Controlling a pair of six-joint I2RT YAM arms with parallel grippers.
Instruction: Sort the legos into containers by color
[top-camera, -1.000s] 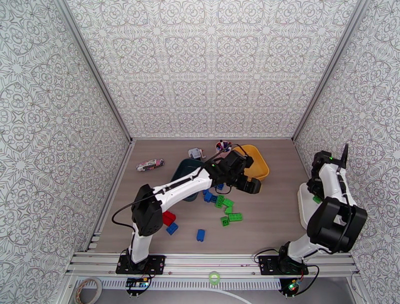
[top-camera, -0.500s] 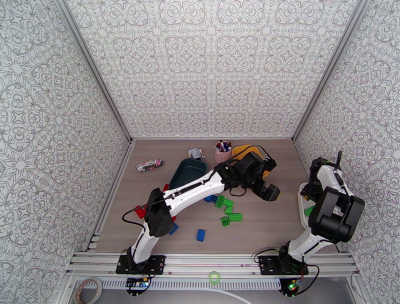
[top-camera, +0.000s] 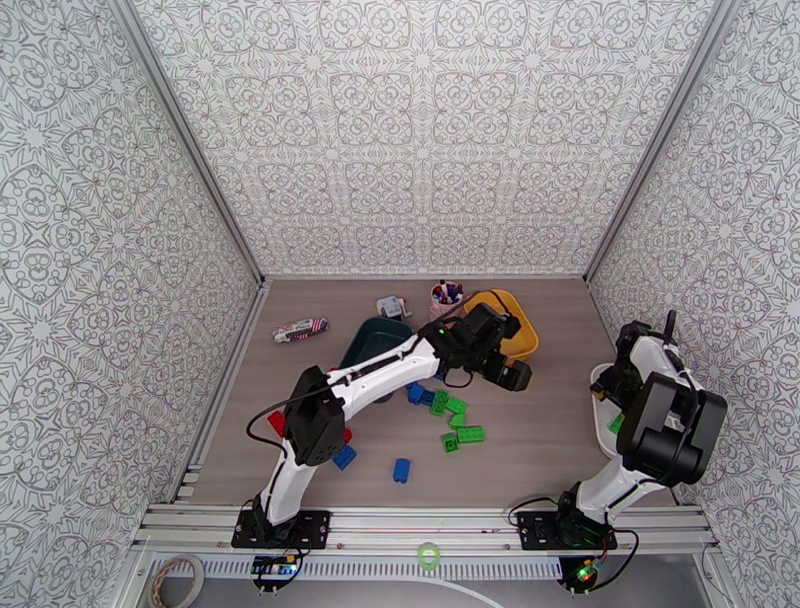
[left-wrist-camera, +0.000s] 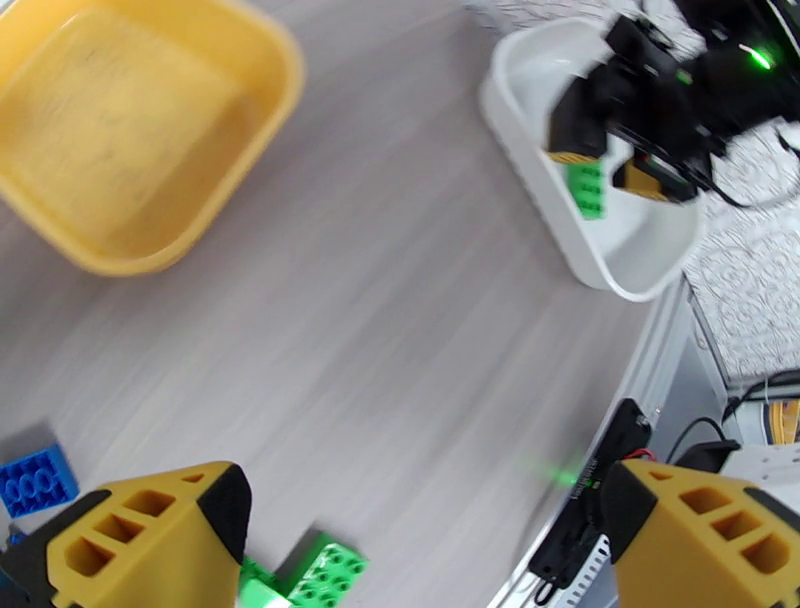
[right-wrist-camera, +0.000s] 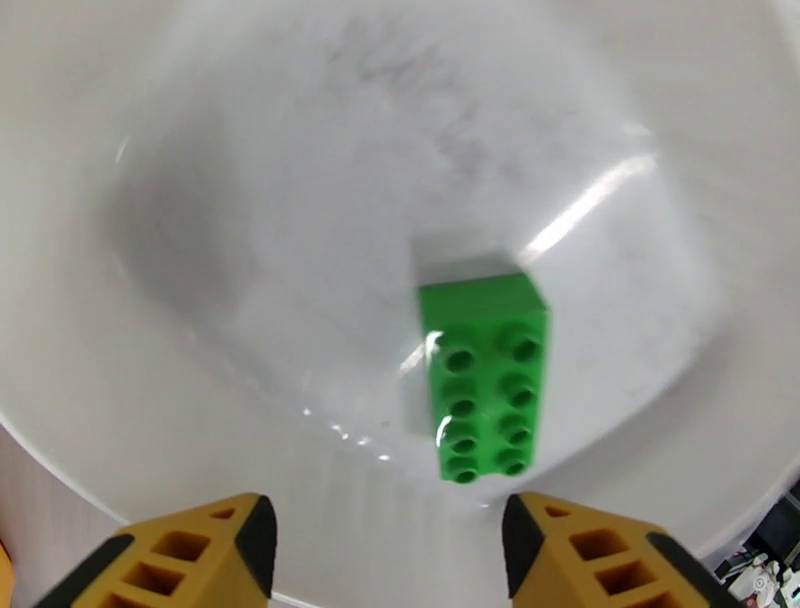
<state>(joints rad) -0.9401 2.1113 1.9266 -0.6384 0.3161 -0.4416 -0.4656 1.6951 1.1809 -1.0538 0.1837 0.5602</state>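
The white tray holds one green lego, lying flat with its studs up. My right gripper hangs open just above it, touching nothing. From the left wrist view the same tray, green brick and right gripper sit at the upper right. My left gripper is open and empty over the table between the yellow tray and the white tray. The dark teal tray lies partly under the left arm. Green legos, blue legos and red legos are scattered on the table.
A pink cup of pens, a small grey item and a striped packet sit toward the back. Patterned walls close in the table on three sides. The left arm stretches diagonally over the middle of the table.
My right gripper went from shut to open and the green lego now lies loose in the white tray. The left gripper swung out to the right, then came back toward the yellow tray.
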